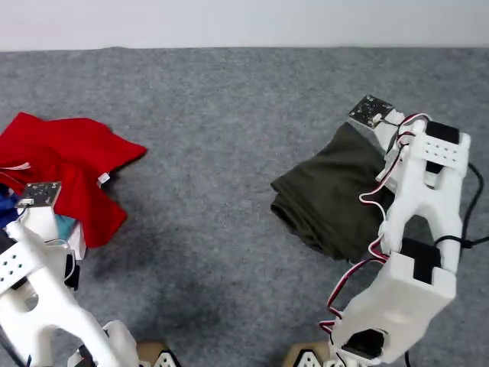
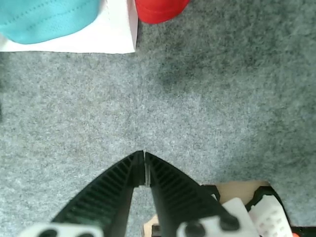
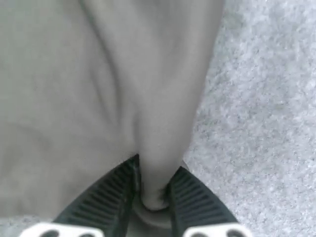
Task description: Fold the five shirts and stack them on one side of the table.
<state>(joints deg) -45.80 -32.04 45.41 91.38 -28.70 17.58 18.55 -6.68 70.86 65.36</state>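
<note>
Right jaws pinch a fold of the folded olive shirt (image 3: 98,74) at the right of the surface (image 1: 214,153), probably to square it as the stack's base, while left jaws, shut and empty, hang near the red shirt (image 1: 69,164).

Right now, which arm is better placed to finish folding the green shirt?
Right, most likely: the right gripper is shut on a fold of the green shirt. The left gripper is shut above bare carpet, near the red shirt.

Shirt heap (image 1: 69,164) left, folded shirt (image 1: 328,195) right
</note>
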